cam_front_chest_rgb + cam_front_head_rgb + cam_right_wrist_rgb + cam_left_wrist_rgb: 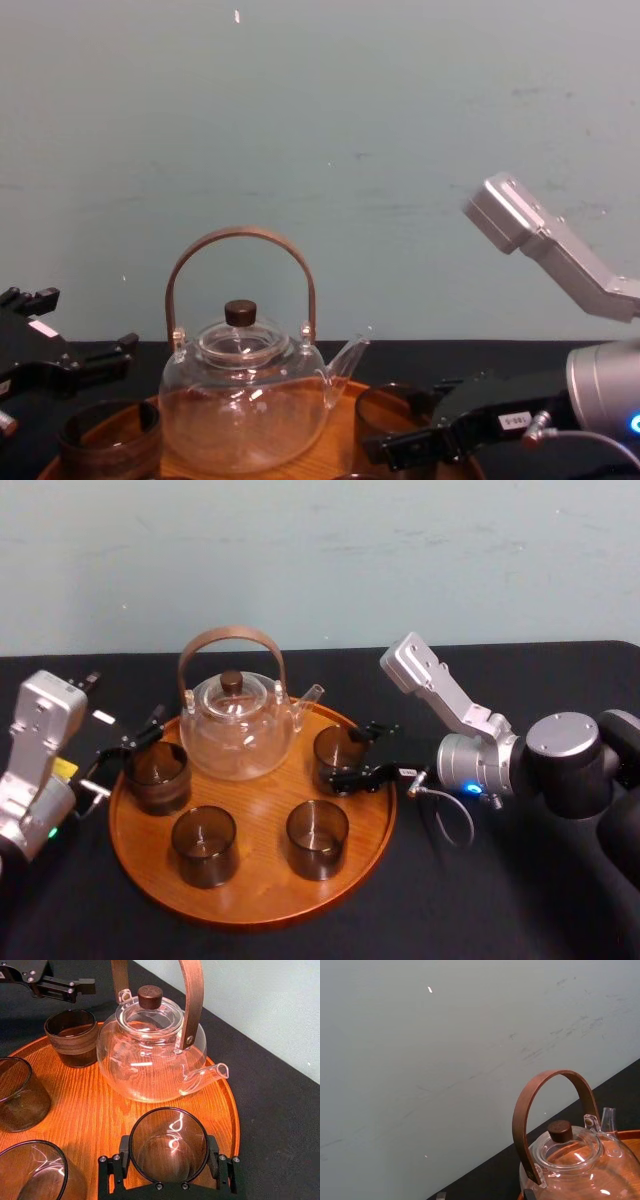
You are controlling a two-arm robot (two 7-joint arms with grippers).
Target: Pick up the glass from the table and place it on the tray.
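The large round wooden tray (250,900) carries a glass teapot (237,725) and several smoky-brown glasses. One glass (335,745) stands on the tray's right side, upright on the wood (100,1105). My right gripper (343,757) reaches in from the right and is shut on this glass (169,1135). Its black fingers (112,1172) press on either side of the rim. In the chest view the right gripper (420,430) sits low beside the glass (385,415). My left gripper (118,760) stands open at the tray's left edge, next to another glass (157,775).
Two more glasses (204,845) (317,838) stand near the tray's front. The teapot's tall brown handle (540,1110) rises in the middle back. Black cloth (500,900) covers the table around the tray. A pale wall stands behind.
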